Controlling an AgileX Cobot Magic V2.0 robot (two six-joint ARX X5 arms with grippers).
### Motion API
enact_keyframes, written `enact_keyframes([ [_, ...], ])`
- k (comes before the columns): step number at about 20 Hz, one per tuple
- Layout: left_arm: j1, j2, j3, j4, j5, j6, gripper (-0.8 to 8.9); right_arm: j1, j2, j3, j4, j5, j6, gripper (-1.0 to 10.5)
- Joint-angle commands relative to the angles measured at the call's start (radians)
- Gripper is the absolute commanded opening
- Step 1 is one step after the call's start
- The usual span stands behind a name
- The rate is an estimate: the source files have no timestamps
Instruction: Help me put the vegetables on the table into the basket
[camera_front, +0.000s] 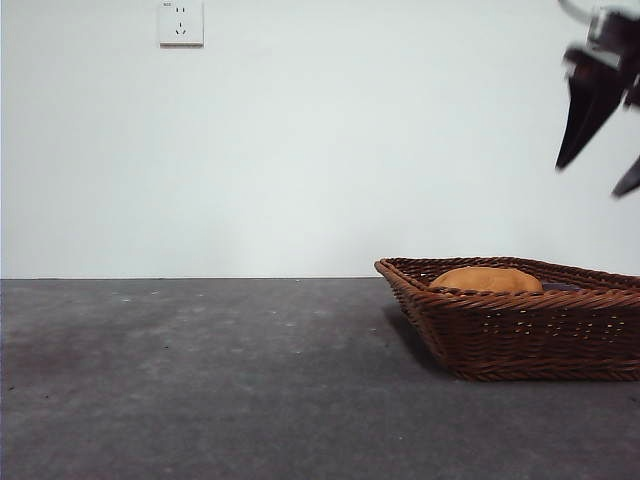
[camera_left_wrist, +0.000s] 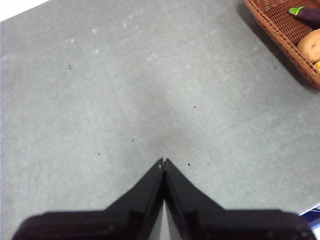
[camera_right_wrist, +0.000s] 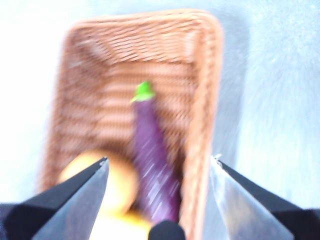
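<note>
The wicker basket (camera_front: 520, 330) sits at the right of the table (camera_front: 200, 380). Inside it lie the orange-brown potato (camera_front: 486, 280), the purple eggplant (camera_right_wrist: 152, 160) with its green stem, and a bit of the yellow vegetable (camera_right_wrist: 120, 226). The left wrist view also catches the basket (camera_left_wrist: 280, 30), the eggplant (camera_left_wrist: 306, 14) and the potato (camera_left_wrist: 311, 46) at a corner. My right gripper (camera_right_wrist: 159, 164) hangs open high above the basket, seen blurred at the upper right as a dark gripper (camera_front: 600, 150). My left gripper (camera_left_wrist: 163, 162) is shut, empty, over bare table.
A wall socket (camera_front: 181, 23) is on the white wall behind. The grey table stretches wide to the left of the basket. A blue-white object (camera_left_wrist: 312, 220) shows at one corner of the left wrist view.
</note>
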Motion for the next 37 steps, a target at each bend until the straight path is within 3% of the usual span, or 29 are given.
enact_keyframes([
  [1, 0.002, 0.0, -0.008, 0.002, 0.0, 0.002, -0.08, 0.002, -0.098, 0.0, -0.097, -0.034, -0.021, 3.4],
  [4, 0.002, 0.0, -0.008, 0.009, 0.0, 0.011, -0.08, 0.002, -0.237, 0.0, -0.229, -0.04, -0.038, 3.3],
  [9, 0.002, 0.002, -0.008, 0.031, 0.004, 0.017, -0.08, 0.002, -0.419, 0.0, -0.432, -0.048, -0.099, 1.2],
  [15, 0.002, 0.002, -0.008, 0.061, 0.054, 0.019, -0.08, 0.002, -0.563, 0.0, -0.548, -0.085, -0.146, -0.2],
  [25, 0.002, 0.027, -0.008, 0.061, 0.051, 0.02, -0.04, 0.002, -0.596, 0.0, -0.547, -0.084, -0.157, 0.0],
  [31, 0.002, 0.05, -0.008, 0.061, 0.045, 0.02, -0.04, 0.002, -0.557, 0.0, -0.534, 0.005, -0.158, 0.0],
  [37, 0.002, 0.066, -0.008, 0.061, 0.045, 0.019, -0.04, 0.002, -0.478, 0.0, -0.51, 0.034, -0.158, 0.0],
])
